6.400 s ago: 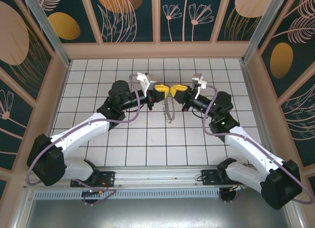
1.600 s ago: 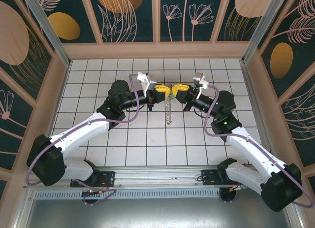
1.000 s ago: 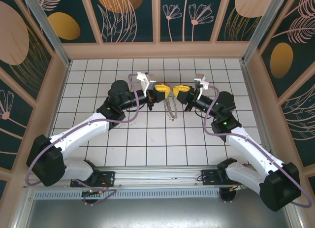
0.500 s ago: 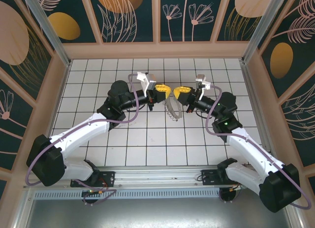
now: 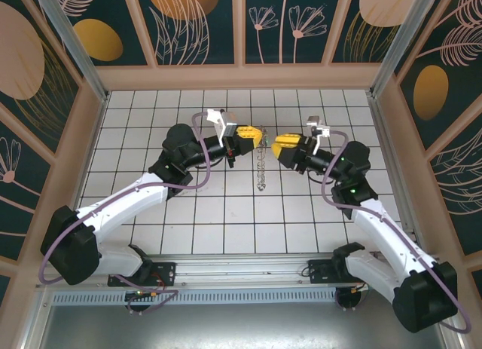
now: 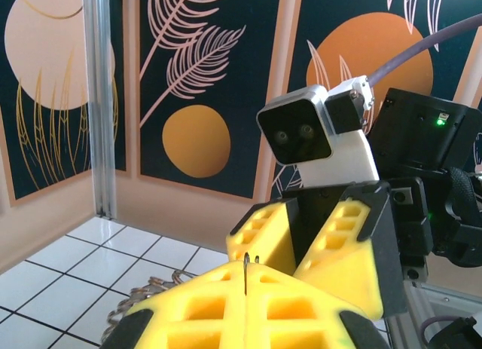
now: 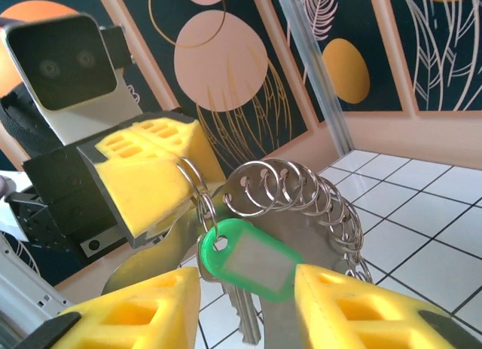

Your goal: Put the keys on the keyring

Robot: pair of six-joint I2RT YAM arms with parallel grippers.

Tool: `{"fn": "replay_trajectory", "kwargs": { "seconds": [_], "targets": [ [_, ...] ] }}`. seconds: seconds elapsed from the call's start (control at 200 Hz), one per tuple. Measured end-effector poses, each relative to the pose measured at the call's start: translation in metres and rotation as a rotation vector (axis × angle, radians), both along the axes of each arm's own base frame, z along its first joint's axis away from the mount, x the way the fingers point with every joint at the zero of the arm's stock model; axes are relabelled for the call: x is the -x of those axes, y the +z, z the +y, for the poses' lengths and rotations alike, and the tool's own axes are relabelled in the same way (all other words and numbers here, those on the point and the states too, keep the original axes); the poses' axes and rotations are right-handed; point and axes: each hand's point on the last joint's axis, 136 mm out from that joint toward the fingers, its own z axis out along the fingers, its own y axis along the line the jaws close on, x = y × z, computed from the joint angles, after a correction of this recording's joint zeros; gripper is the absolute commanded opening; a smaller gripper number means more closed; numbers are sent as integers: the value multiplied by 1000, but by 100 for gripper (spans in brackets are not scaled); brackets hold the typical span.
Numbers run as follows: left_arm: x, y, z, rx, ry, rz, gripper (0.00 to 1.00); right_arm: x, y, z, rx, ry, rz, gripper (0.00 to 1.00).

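Note:
The key [image 7: 248, 260] has a bright green tag and a slim silver blade. It dangles from a small split ring of the keyring [image 7: 331, 202], a loop fringed with several silver rings. That small ring is pinched by my left gripper's yellow fingers [image 7: 151, 176]. In the left wrist view my left gripper [image 6: 247, 267] is shut on the thin wire. My right gripper [image 7: 247, 280] is open, its pads either side of the green tag without gripping it. From above, the keyring [image 5: 260, 170] hangs from my left gripper [image 5: 256, 136], with my right gripper [image 5: 276, 145] just to its right.
A white tiled floor [image 5: 226, 213] lies under both arms. Tan walls with dark patterned panels [image 5: 241, 32] enclose it at the back and sides. An aluminium post [image 6: 99, 100] stands in the corner.
My right gripper has opened and drawn back to the right. The keyring, earlier stretched between both grippers, now hangs down from the left gripper alone.

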Motion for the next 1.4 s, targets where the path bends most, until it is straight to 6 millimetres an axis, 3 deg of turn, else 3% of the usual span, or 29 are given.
{"fn": "replay_trajectory", "kwargs": {
  "seconds": [0.195,0.621,0.791,1.046,1.401],
  "targets": [
    [0,1,0,4,0,-5,0,9,17,-10,-24,-22,-45,46],
    [-4,-13,-8,-7,-24,48,0,5,23,-9,-73,-10,-42,48],
    [-5,-22,-12,-13,-46,91,0,5,16,-9,-82,-7,-34,50],
    [-3,-13,-11,19,-58,87,0,2,-7,-8,-78,-8,9,50],
    [-3,-12,-14,22,-74,89,0,-2,-21,3,-72,19,47,50]
  ]
}}
